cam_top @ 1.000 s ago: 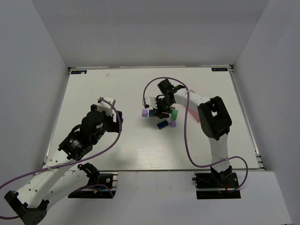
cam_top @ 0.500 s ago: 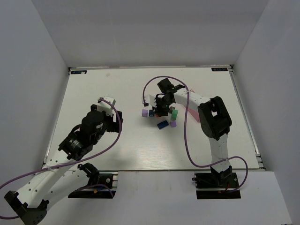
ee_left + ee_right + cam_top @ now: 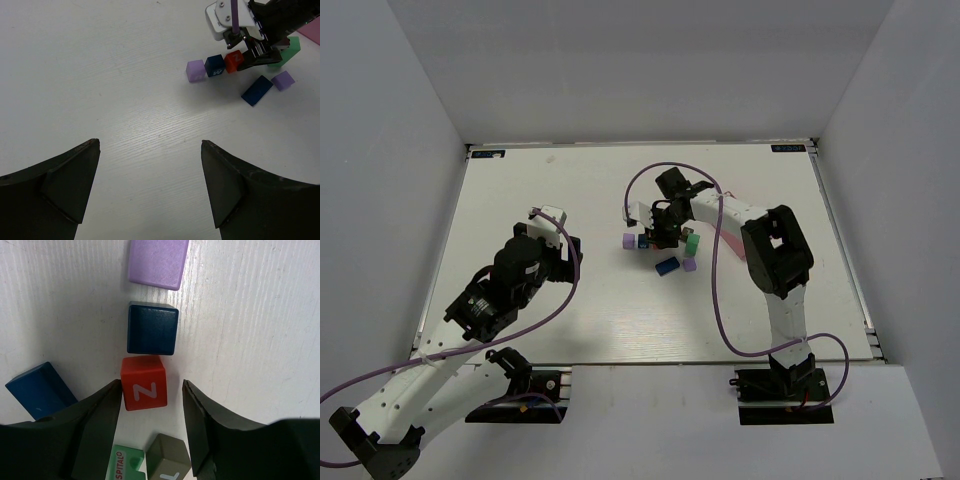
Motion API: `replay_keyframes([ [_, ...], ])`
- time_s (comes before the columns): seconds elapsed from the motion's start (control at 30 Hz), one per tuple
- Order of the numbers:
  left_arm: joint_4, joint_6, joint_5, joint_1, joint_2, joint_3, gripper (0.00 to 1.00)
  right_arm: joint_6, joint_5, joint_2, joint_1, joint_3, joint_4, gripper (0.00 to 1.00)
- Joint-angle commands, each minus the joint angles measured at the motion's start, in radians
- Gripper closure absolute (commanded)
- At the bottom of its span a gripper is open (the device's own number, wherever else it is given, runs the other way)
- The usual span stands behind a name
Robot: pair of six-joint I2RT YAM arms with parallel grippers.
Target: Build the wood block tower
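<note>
Bare desk point(image 3: 520, 200) is stretching wide toward its left and near edges. The left fingers point(image 3: 65, 175) are gaping above it, holding nothing. The right fingers point(image 3: 95, 430) are standing open astride the red cube point(image 3: 144, 389), just beside the dark blue cube point(image 3: 152, 329) near the desk's centre.

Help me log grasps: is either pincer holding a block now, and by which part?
Nothing is held. The right pincer straddles the red cube, gap on one side; the left pincer stands open, empty.

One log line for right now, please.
left gripper: open, over bare table | right gripper: open, astride red cube | blocks: lilac cube, blue cube, red cube in a row
</note>
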Motion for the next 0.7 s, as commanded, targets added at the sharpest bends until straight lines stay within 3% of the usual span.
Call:
replay_keyframes([
  [0.0,0.007,0.006,-0.002,0.006,-0.011,-0.006,0.08,0.020,0.002,0.014,-0.001,0.041,0.018,0.43],
  [0.67,0.007,0.006,-0.002,0.006,-0.011,-0.006,0.08,0.041,0.008,0.020,-0.002,0.049,0.018,0.47],
])
